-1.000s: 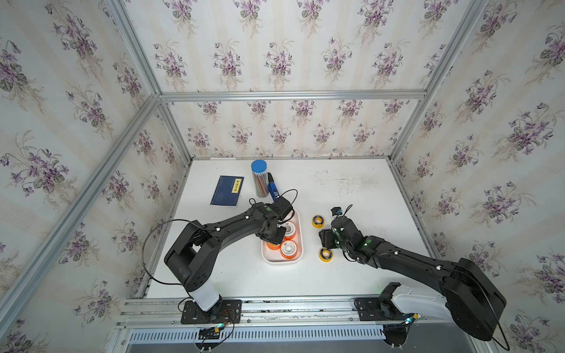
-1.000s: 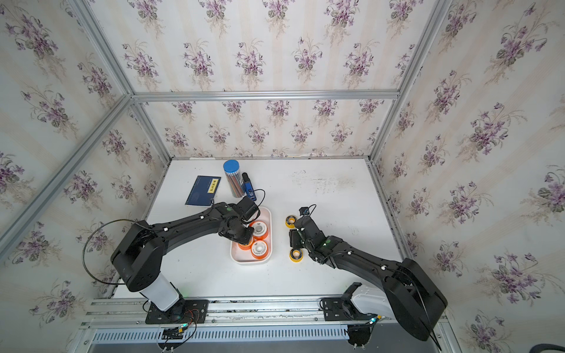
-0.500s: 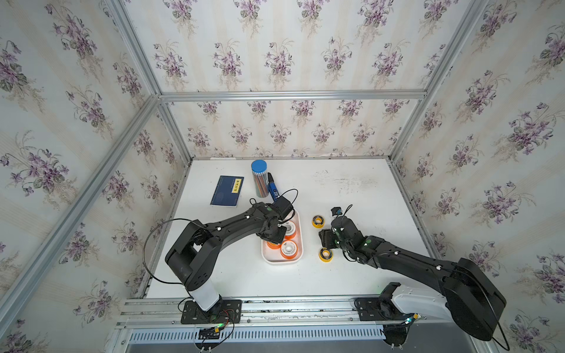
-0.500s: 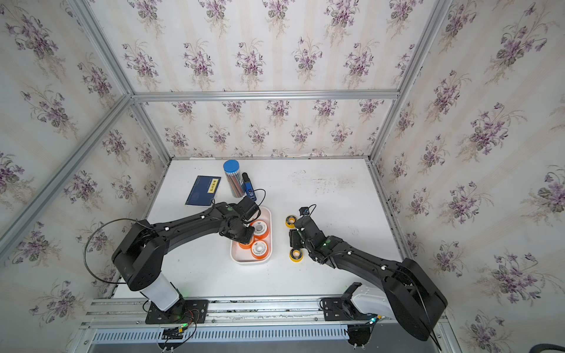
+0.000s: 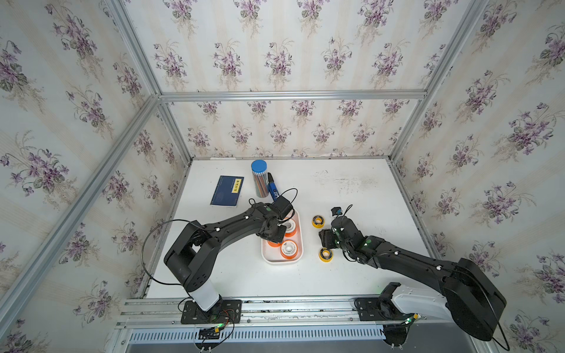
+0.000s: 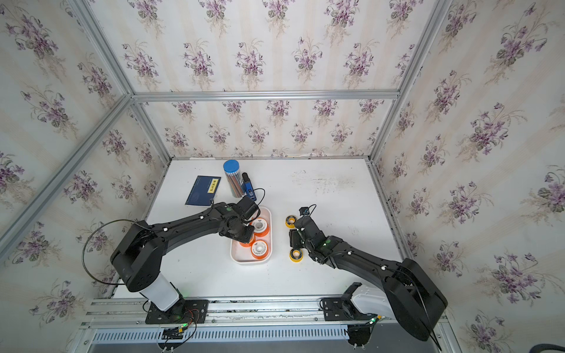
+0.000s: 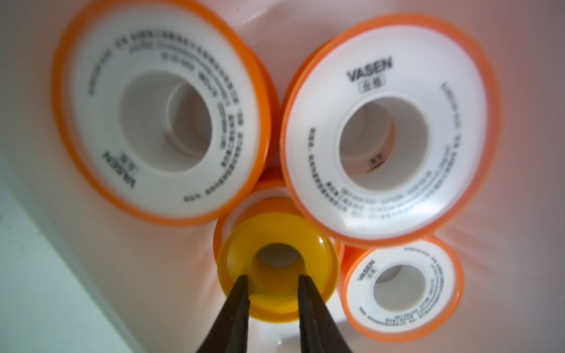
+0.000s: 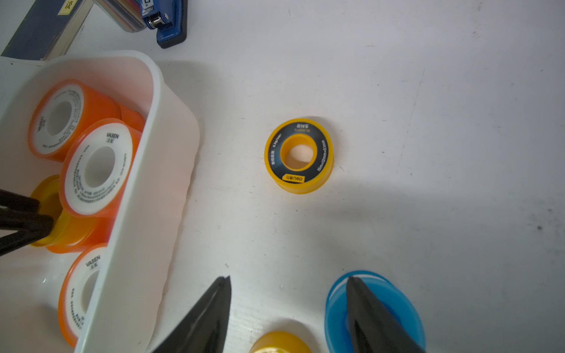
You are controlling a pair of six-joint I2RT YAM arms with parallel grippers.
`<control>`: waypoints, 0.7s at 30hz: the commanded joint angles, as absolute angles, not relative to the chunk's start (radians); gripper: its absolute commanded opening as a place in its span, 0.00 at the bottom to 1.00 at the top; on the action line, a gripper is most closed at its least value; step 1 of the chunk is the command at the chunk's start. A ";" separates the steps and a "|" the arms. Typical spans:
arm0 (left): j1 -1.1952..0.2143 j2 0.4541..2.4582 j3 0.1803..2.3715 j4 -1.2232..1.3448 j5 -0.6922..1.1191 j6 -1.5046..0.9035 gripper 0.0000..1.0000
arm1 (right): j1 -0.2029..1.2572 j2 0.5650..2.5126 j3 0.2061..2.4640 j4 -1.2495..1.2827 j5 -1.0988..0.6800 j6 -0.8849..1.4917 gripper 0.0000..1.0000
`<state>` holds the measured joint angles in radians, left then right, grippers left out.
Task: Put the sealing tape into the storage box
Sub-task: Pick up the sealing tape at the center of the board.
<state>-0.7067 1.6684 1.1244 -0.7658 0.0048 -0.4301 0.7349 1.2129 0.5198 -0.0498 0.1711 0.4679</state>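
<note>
Light is bright and even, soft shadows on the bench, near spools blurred in the left wrist view, top-view edges bowed.

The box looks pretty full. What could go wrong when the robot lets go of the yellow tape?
1. The storage box is crowded with orange spools. The yellow tape pinched in the left gripper hangs over one of them, so it may land tilted or stacked, not flat.
2. The right gripper is open with one finger over the blue spool. Closing there might bump the yellow spool beside it.
</note>
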 commanded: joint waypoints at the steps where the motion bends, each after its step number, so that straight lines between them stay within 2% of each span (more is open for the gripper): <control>1: -0.706 1.638 1.156 -0.862 -0.003 -0.428 0.29 | 0.736 1.207 0.522 -0.045 0.179 0.471 0.64; 13: -0.716 1.553 1.238 -0.897 0.025 -0.425 0.31 | 0.727 1.178 0.510 -0.046 0.190 0.479 0.64; 21: -0.789 1.680 1.456 -0.962 0.018 -0.404 0.34 | 0.642 1.070 0.443 -0.051 0.174 0.520 0.65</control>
